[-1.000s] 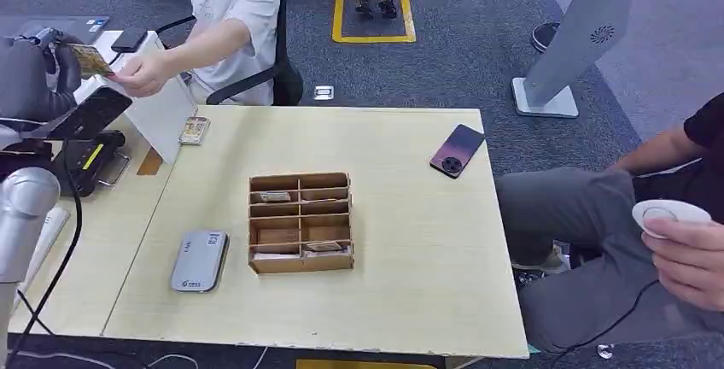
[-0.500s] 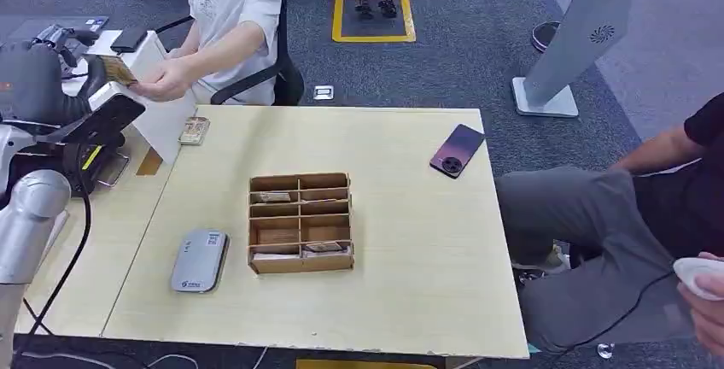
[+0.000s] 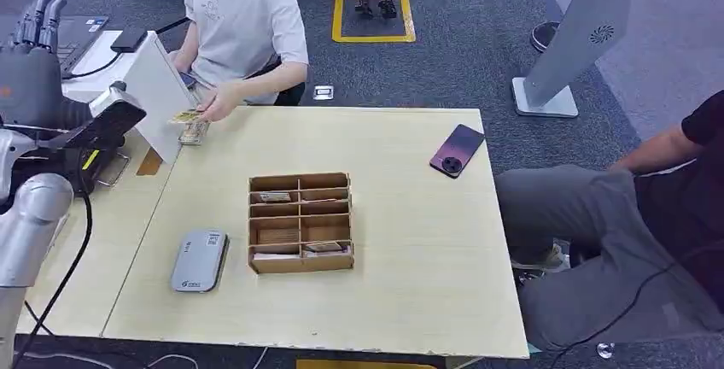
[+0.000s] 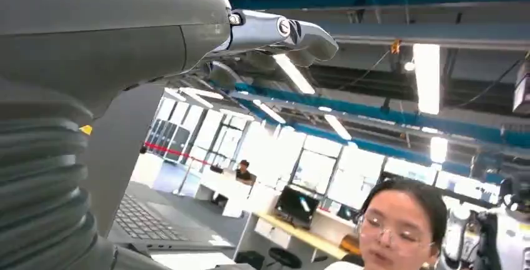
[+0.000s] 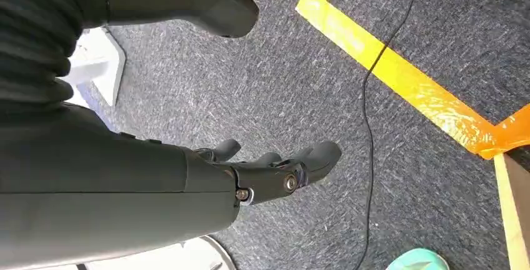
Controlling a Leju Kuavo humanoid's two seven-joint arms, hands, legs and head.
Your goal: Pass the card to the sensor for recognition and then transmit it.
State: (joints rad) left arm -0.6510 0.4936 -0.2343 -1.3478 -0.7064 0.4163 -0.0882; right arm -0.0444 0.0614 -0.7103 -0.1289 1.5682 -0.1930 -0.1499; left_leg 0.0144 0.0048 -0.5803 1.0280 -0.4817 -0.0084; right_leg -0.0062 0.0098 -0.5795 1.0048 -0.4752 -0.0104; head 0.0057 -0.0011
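One card (image 3: 187, 117) matters here, and it is in the person's hand (image 3: 213, 106), held low over the far left corner of the table (image 3: 410, 215), just above a small stack of cards (image 3: 194, 132) lying there. The robot's left hand (image 3: 32, 53) is raised off to the left of the table, beyond the white slanted stand (image 3: 158, 96), with its fingers straight, spread and holding nothing. The left wrist view agrees: the fingers (image 4: 281, 32) stretch out with nothing between them. The right hand (image 5: 275, 170) hangs over the carpet, fingers loosely curled and apart, gripping nothing.

Judged from how things lie, the handover looks complete: the card is with the person and not with the robot. Whether the sensor read took place cannot be told from these views. What seems left is for the left arm to come down, and perhaps for another card to be fetched.

The wooden tray (image 3: 300, 224) stands near the middle of the table, divided into small compartments. A few of them hold cards lying flat; the others look empty, though the contents are too small to read. A grey device (image 3: 199, 260) lies just to the left of the tray, and a phone (image 3: 458, 150) lies well apart near the table's far right corner.
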